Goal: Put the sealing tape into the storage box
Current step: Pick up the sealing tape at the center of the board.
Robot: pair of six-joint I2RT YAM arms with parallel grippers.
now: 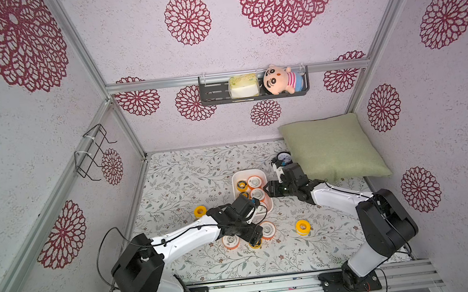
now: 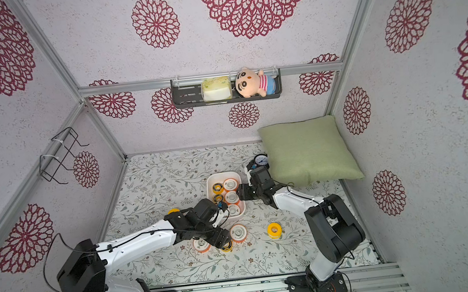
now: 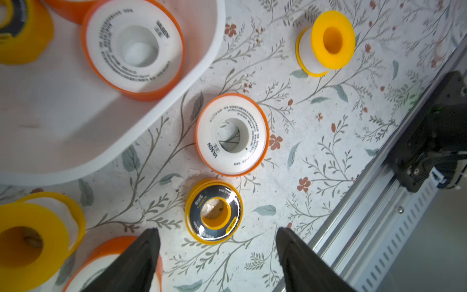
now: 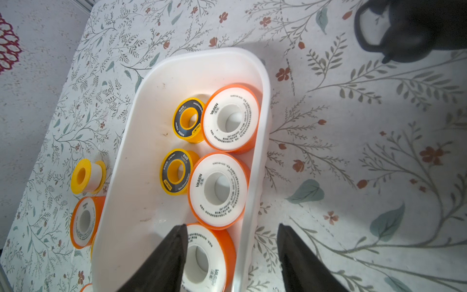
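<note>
The left gripper, wide open and empty, should descend straight around the black-faced sealing tape; the right gripper, half open, empty, straddles the storage box wall

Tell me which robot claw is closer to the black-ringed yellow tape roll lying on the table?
Left. The left gripper hangs open beside that roll; the right gripper is farther off, straddling the wall of the white plastic storage box.
</note>
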